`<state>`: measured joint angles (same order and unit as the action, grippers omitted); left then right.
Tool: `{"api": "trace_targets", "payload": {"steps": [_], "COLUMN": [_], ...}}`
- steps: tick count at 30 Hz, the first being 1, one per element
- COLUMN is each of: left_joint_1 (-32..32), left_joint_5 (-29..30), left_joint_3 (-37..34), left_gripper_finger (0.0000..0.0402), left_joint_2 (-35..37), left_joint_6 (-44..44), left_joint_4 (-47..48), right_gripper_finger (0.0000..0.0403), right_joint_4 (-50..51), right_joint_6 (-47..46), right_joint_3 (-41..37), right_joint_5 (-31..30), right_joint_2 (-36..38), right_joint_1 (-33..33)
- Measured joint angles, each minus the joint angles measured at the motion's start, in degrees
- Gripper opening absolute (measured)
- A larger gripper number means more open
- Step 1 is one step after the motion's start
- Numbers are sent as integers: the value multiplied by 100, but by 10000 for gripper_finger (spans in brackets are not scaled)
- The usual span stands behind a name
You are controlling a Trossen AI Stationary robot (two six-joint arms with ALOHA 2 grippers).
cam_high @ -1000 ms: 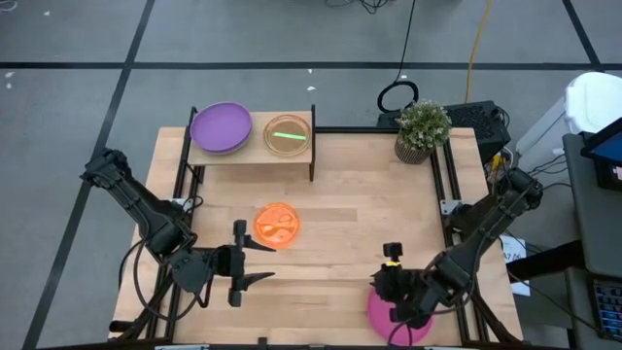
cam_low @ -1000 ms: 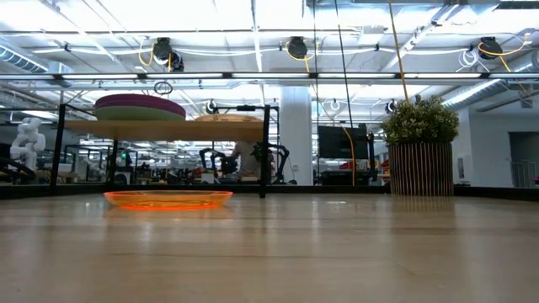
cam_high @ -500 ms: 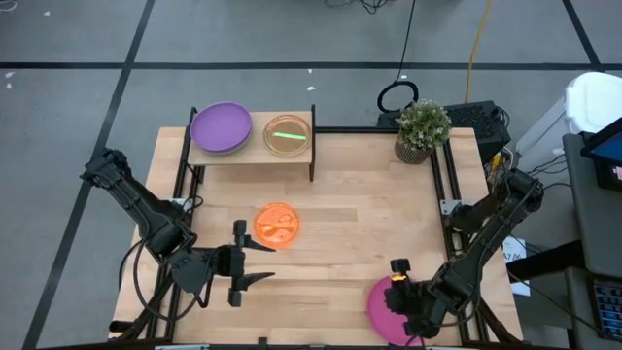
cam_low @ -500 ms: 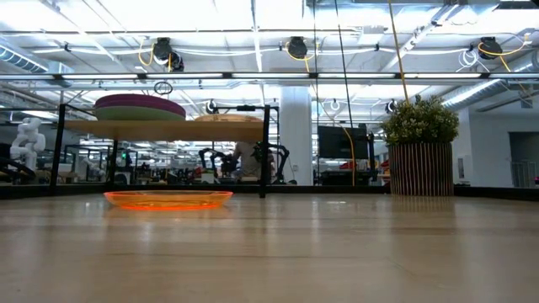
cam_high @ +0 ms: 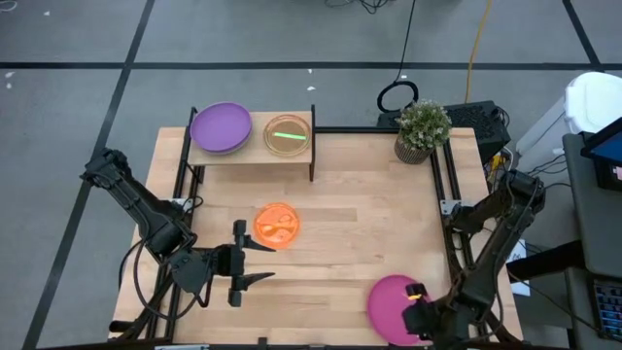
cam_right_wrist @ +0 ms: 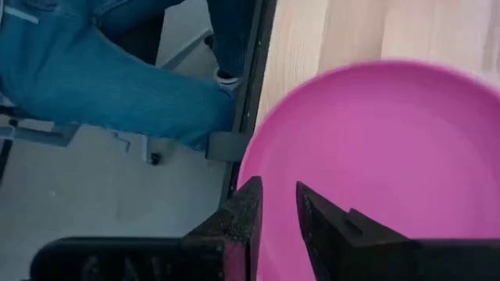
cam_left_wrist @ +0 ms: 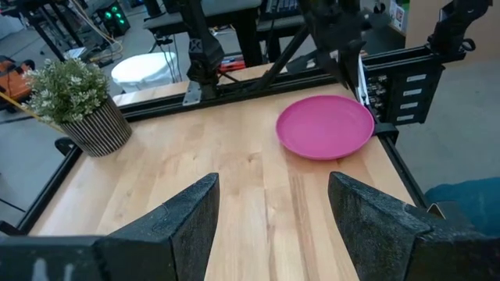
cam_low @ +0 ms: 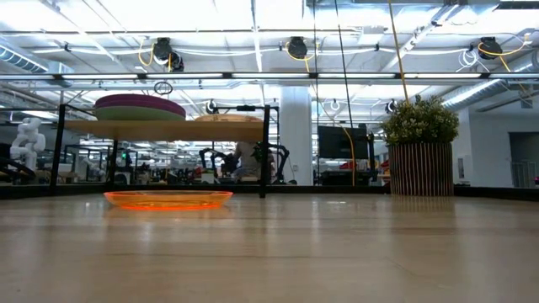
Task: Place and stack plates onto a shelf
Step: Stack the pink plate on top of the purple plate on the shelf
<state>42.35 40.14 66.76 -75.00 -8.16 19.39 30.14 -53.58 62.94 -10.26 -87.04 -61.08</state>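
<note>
The shelf (cam_high: 249, 154) stands at the table's far left. It bears a purple plate (cam_high: 221, 126) and a smaller translucent plate (cam_high: 289, 134). An orange plate (cam_high: 276, 224) lies flat on the tabletop, mid-left. A magenta plate (cam_high: 391, 303) lies at the near right corner, its rim (cam_right_wrist: 244, 156) overhanging the table's near edge. My right gripper (cam_high: 416, 313) hangs over that plate's near right rim, tipped downward. Its fingers (cam_right_wrist: 251, 204) stand a narrow gap apart with nothing between them. My left gripper (cam_high: 264, 261) waits open at the near left, pointing toward the magenta plate (cam_left_wrist: 326, 126).
A potted plant (cam_high: 422, 128) stands at the table's far right. Black rails (cam_left_wrist: 391, 133) run along the table's edges. A person's leg in jeans (cam_right_wrist: 117, 78) stands just off the near edge beside the magenta plate. Bare wood lies between the orange and magenta plates.
My right gripper has moved across the magenta plate toward the table's near right corner, sinking and tipping further downward, so more of the plate now shows. The plate has stayed where it was. The gap between the fingers cannot be compared.
</note>
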Motion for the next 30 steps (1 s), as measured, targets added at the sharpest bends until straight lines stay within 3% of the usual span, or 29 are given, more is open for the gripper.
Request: {"api": "trace_targets", "payload": {"steps": [9, 12, 23, 30], "left_joint_1": [0, 0, -190, -236], "left_joint_5": [0, 4, 11, 9], "left_joint_3": [0, 0, 0, 0], "left_gripper_finger": [246, 246, 246, 246], "left_joint_2": [0, 0, 0, 0], "left_joint_6": [34, 134, 244, 236], "left_joint_4": [5, 5, 5, 10], "right_gripper_finger": [66, 71, 123, 128], "right_joint_4": [-238, -255, -298, -269], "right_joint_6": [-387, -657, -934, -795], "right_joint_3": [-14, 65, 431, 428], "right_joint_5": [24, 288, 468, 1080], "right_joint_2": [-519, -769, -1136, -1552], "right_joint_1": [-225, -239, -284, -284]}}
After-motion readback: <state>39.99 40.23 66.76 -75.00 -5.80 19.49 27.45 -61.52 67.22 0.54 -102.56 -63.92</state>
